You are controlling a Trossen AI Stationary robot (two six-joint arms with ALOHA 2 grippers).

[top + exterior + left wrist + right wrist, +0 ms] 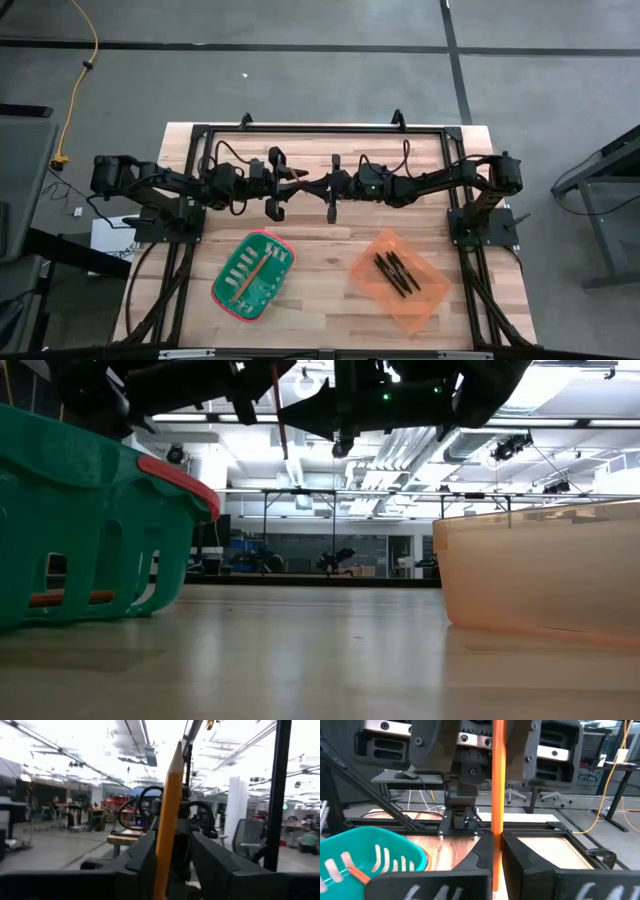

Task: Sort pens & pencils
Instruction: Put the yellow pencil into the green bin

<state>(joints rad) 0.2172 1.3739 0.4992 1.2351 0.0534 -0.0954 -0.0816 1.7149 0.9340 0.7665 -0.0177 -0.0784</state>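
One orange pencil [297, 179] stands upright in the air over the table's middle, pointed tip up [177, 750], between the two grippers, which face each other. My right gripper [495, 855] is shut on it. My left gripper [172, 857] is open, with a finger on either side of the pencil [167, 810]. The pencil stands close to one left finger; whether they touch I cannot tell. One other pencil lies in the green basket [218, 290]. Three black pens [395, 272] lie in the orange tray [430, 302]. My right gripper pinches the pencil's shaft [496, 827] between its two fingers. It comes level from the table's right side, so the fingers lie across the pencil. The pencil is lifted clear and stands upright, reaching above and below the fingers.
The green basket [90, 530] sits on the table's near left and the orange tray [540, 570] on its near right, with bare wood between them. A black metal frame [320, 130] borders the table's far part. Both arms hang well above the tabletop.
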